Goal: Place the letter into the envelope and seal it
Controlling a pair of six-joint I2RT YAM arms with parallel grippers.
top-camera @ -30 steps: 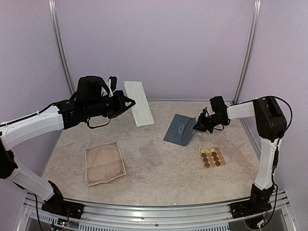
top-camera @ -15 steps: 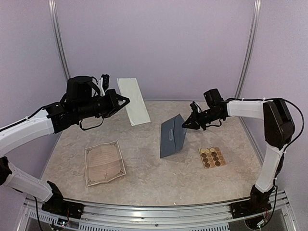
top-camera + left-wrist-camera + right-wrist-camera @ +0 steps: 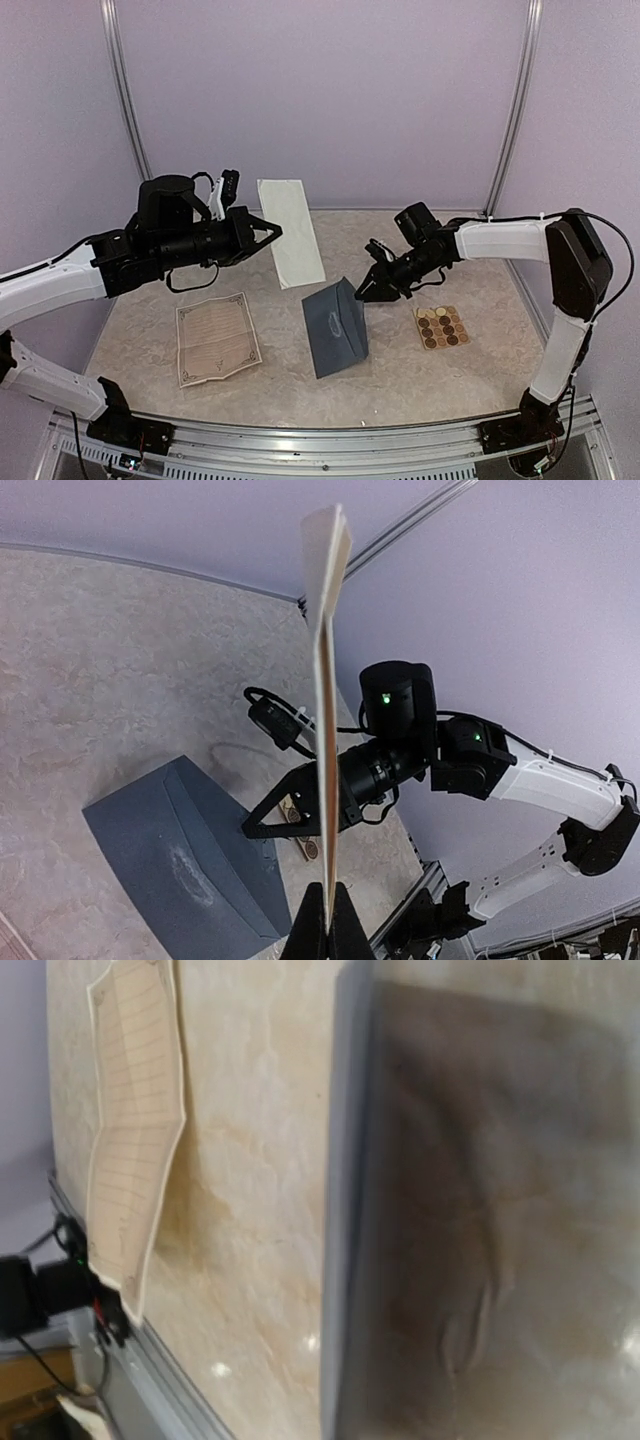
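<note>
Envelope [image 3: 335,330] tilted on table [image 3: 400,375], upper corner just beside right gripper [image 3: 363,292]

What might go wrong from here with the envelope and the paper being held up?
The left end effector pinches the folded cream paper by one edge only, high above the table; it may slip or twist. The slate-blue envelope looks tilted at the tips of the right end effector, grip unclear, so it may flop or slide. The sticker sheet lies near that arm and might get swept.
</note>
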